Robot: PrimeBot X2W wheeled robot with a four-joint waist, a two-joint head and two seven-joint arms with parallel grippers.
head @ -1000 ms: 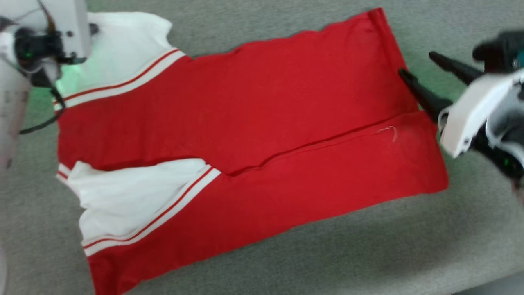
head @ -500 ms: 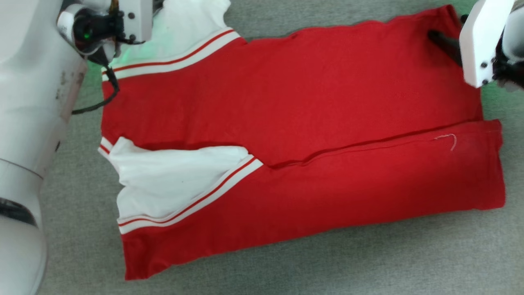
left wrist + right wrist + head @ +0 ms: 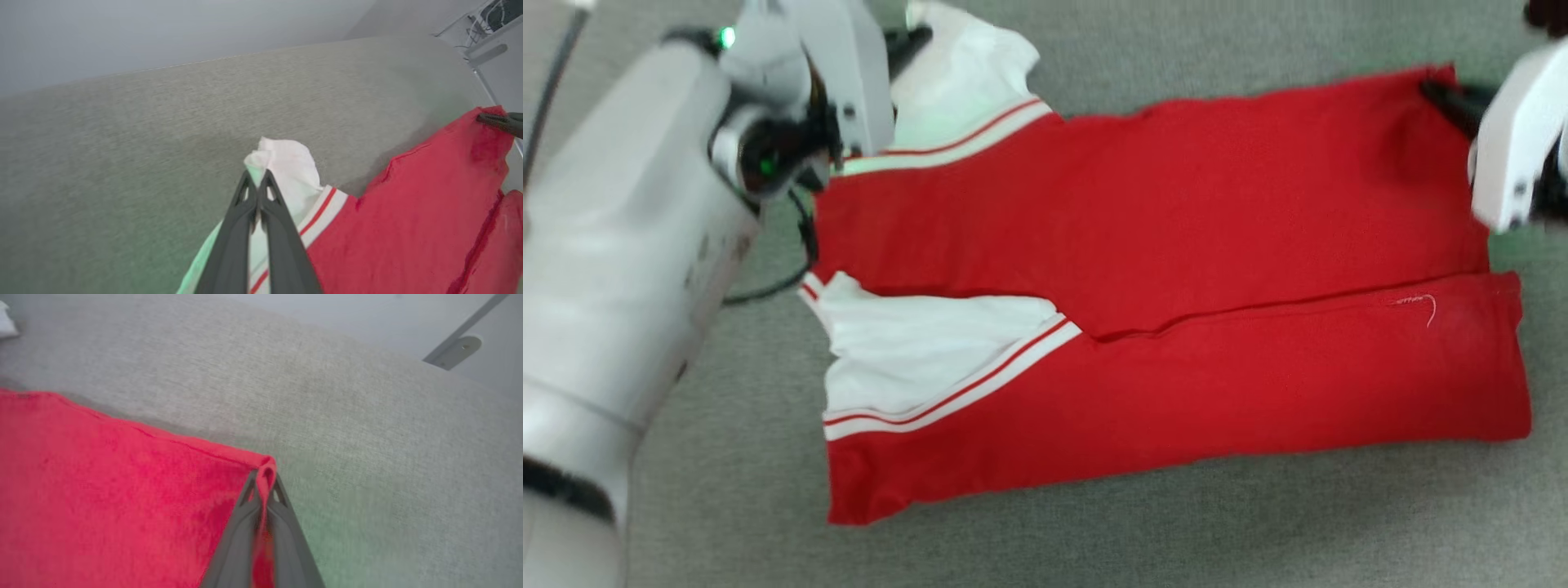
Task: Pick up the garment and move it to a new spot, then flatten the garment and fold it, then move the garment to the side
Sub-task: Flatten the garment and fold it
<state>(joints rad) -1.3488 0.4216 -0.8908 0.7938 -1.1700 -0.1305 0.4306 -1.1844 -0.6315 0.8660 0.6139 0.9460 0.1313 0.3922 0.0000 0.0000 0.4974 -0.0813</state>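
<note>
Garment (image 3: 1176,220) clamped in left pincer (image 3: 256,176) and right pincer (image 3: 265,475)

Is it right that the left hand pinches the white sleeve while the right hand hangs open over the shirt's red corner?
Not quite. The right hand is not open: the right wrist view shows it shut on the red corner of the shirt, with cloth pinched between its two sides. The left hand does pinch the white sleeve.
</note>
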